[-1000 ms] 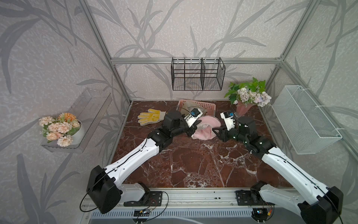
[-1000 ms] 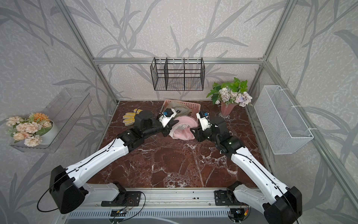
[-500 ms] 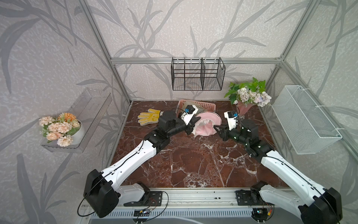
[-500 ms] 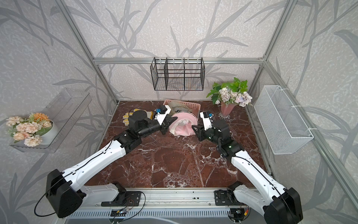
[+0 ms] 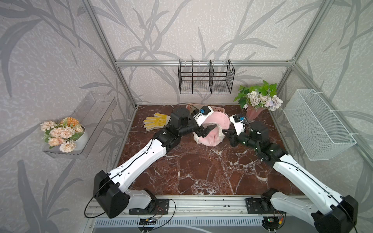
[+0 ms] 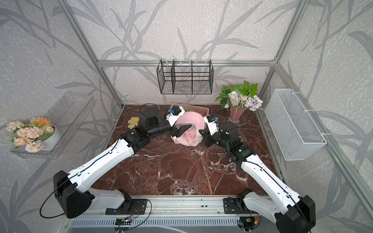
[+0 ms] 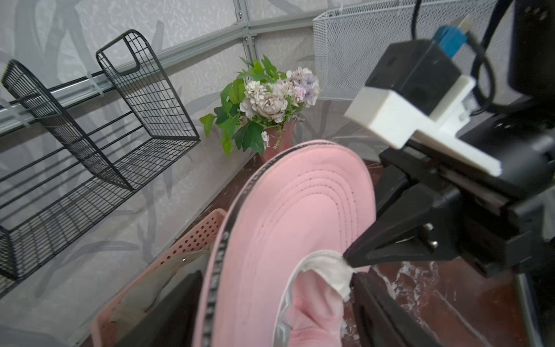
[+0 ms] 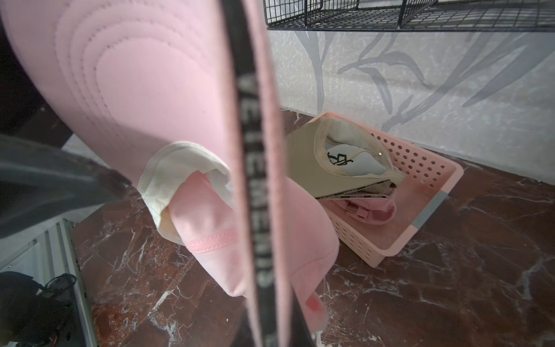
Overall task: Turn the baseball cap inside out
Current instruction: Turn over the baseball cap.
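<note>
The right gripper (image 7: pixel 350 263) is pinched tight on the white inner band (image 7: pixel 326 270) of the pink baseball cap (image 5: pixel 210 139). The left gripper (image 6: pixel 182 130) holds its fingers (image 7: pixel 381 312) spread wide, with the cap's crown between them and the brim tilted up beyond the fingertips.

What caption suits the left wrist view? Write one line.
Right end effector pinches the pink baseball cap by its white inner band, near the pink basket.

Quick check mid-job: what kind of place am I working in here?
Likely a staged robot cell, not a home: aluminium frame around wallpapered panels, marble-look table, flowers as props.
</note>
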Available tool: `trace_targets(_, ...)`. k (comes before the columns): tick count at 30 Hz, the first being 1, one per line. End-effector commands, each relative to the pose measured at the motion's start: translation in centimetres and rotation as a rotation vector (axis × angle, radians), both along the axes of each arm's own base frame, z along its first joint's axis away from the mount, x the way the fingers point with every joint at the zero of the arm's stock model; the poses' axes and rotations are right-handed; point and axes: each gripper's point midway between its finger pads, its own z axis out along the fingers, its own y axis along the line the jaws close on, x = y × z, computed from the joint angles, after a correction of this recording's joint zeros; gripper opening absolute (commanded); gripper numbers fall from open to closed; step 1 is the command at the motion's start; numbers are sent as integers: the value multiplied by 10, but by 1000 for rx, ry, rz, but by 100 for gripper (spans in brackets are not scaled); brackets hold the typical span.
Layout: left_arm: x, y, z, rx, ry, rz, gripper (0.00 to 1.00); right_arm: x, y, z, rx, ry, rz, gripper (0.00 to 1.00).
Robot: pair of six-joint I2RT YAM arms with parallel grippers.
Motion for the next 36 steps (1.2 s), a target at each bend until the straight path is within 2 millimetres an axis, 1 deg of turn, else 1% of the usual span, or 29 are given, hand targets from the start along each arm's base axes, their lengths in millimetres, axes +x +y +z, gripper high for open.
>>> trace_targets(1,15,13,-3,182,-64,88,96,-5,4,9,-76,-40,28,0)
trace_targets(2,18,17,1,213,-80,110,100,-5,4,8,-94,-34,24,0)
trace_targets(3,22,19,0,255,-87,130,100,-4,2,7,-111,-31,15,0)
trace_targets(4,27,23,6,285,-104,159,100,-3,1,5,-130,-25,6,0)
trace_targets(7,36,33,10,355,-114,215,100,-1,-2,5,-151,-26,-19,0)
trace_targets(11,33,36,6,412,-116,194,100,0,-5,5,-182,-26,-31,0)
trace_targets(13,26,30,6,421,-113,142,100,-2,-5,3,-213,-28,-22,0)
trace_targets(17,12,10,-1,460,-92,23,100,-3,-1,3,-253,-28,-3,0)
trace_targets(19,11,1,-12,500,-66,-13,100,-2,2,2,-275,-29,1,0)
trace_targets(22,18,-7,-24,535,-17,-22,100,-1,3,1,-293,-32,-2,0)
trace_targets(24,20,-10,-30,552,7,-28,96,-1,3,2,-298,-35,-8,0)
trace_targets(28,20,-14,-38,559,43,-45,77,-1,-1,2,-302,-40,-27,0)
trace_targets(30,19,-15,-39,549,50,-50,63,-1,-2,3,-298,-43,-35,0)
trace_targets(31,18,-15,-40,543,52,-52,58,-1,-2,3,-298,-43,-38,0)
trace_targets(33,16,-15,-42,533,49,-52,45,-1,-3,4,-291,-40,-43,0)
trace_targets(34,14,-14,-42,522,45,-52,35,-1,-3,4,-283,-40,-47,0)
trace_targets(35,14,-14,-43,512,45,-50,22,-1,-3,5,-275,-40,-51,0)
trace_targets(36,13,-13,-40,491,37,-45,4,-1,-3,5,-264,-42,-52,0)
